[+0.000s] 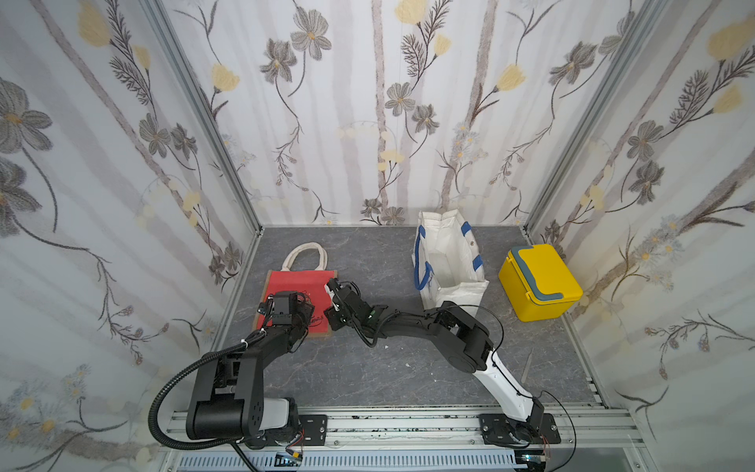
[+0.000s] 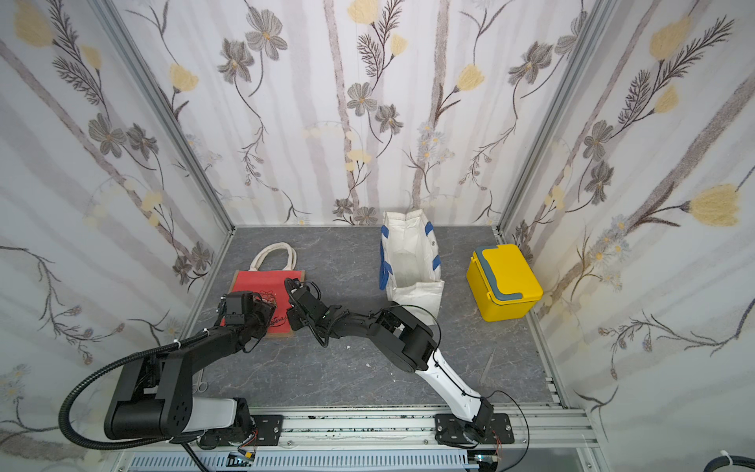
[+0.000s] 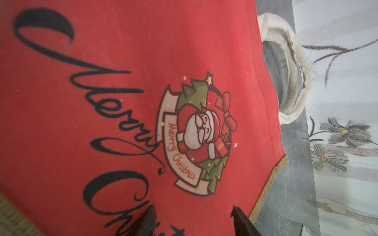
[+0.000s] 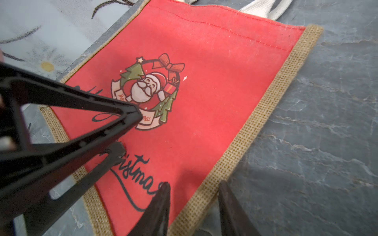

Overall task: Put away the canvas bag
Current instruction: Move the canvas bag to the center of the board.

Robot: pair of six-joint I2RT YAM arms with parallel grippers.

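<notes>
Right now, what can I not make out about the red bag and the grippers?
- Red bag: in both top views the left arm and right arm cover most lettering.
- Left gripper: left wrist view's edge cuts off its fingers.
- Yellow box: closed lid hides contents.

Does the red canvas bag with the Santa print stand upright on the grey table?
No, the red canvas bag lies flat on the grey table, printed side up.

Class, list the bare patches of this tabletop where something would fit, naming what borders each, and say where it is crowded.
Free: the strip between the red bag and the white tote; the front middle, between left arm, right arm and rail. Crowded: over the red bag, where the left tool and right tool hang.
</notes>
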